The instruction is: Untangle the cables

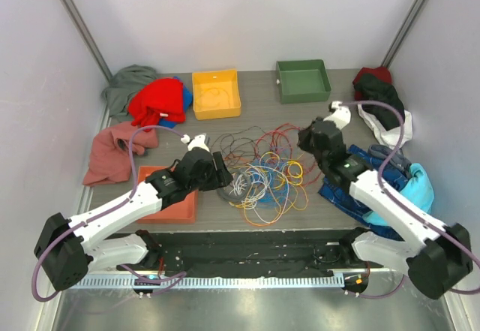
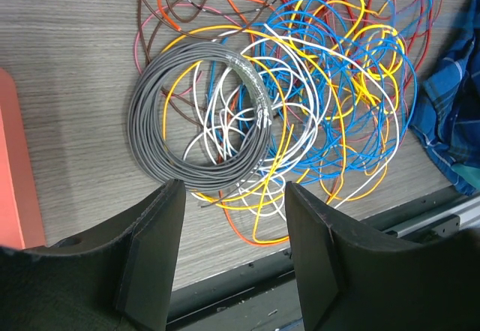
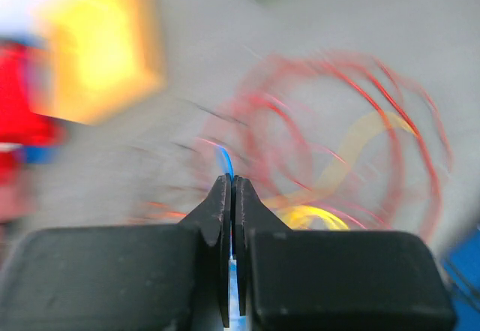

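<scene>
One blue strand pinched, the rest a knot

Top view: the cables [image 1: 262, 173] lie tangled mid-counter toward the near edge, my left gripper [image 1: 220, 172] at their left, my right gripper [image 1: 306, 137] at their right. Left wrist: my jaws gape above the grey coil [image 2: 150, 132] — holding nothing. Right wrist, blurred: jaws clamped on a blue cable [image 3: 227, 162]. Next, I judge, a quick draw toward the back right while my left hovers over the heap.
</scene>
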`<action>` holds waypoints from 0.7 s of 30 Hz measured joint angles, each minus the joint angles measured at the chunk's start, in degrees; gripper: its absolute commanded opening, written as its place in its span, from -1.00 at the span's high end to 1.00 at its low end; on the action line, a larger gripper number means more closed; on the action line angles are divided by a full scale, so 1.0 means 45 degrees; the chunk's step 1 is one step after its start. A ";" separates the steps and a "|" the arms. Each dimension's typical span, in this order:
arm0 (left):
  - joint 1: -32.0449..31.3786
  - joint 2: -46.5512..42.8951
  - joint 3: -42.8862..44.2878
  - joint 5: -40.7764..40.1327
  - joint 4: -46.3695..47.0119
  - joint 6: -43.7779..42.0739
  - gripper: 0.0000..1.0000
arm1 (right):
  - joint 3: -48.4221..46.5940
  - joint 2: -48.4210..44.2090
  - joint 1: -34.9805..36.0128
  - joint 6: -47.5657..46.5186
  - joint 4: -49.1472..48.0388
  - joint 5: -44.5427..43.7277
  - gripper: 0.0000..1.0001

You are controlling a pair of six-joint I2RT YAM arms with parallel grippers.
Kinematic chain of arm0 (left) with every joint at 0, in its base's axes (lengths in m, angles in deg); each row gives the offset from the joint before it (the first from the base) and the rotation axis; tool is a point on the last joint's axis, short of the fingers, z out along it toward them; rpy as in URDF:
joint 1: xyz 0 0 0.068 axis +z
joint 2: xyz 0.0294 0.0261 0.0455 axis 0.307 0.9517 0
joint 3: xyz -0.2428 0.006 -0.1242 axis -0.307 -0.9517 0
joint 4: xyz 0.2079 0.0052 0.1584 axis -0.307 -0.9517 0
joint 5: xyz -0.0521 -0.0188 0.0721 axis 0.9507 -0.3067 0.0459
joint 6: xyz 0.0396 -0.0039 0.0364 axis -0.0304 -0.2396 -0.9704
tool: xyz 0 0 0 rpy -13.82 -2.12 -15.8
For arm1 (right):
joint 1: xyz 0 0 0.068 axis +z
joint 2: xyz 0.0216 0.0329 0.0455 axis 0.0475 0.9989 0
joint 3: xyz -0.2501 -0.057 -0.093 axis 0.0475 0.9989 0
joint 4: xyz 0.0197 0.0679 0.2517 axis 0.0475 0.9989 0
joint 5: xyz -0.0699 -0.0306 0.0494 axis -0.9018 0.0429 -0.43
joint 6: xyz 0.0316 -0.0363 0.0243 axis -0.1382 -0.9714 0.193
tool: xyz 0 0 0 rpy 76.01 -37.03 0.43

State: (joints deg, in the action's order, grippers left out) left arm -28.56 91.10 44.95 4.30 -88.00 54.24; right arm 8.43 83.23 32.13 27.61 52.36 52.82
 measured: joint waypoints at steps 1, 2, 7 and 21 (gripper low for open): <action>0.0000 0.0000 0.0000 -0.0044 -0.0010 0.0000 -0.19 | -0.0767 -0.0345 0.0175 -0.0219 0.0243 0.0019 0.98; 0.0000 -0.0005 0.0010 -0.0087 -0.0029 -0.0010 -0.19 | -0.1472 -0.0544 0.0330 -0.0437 0.0398 0.0029 0.98; 0.0000 -0.0126 0.0248 -0.0418 -0.0253 -0.0151 -0.21 | -0.6271 -0.0928 0.0772 -0.1399 0.0967 0.0495 0.98; 0.0000 -0.1982 0.1462 -0.1005 0.1166 -0.1608 -0.36 | -1.3658 0.0248 0.0777 -0.1914 0.2982 0.2676 0.98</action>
State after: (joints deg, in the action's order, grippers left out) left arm -28.56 82.18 51.53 -0.23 -82.76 47.00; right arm -53.03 84.34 35.63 18.99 65.78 64.86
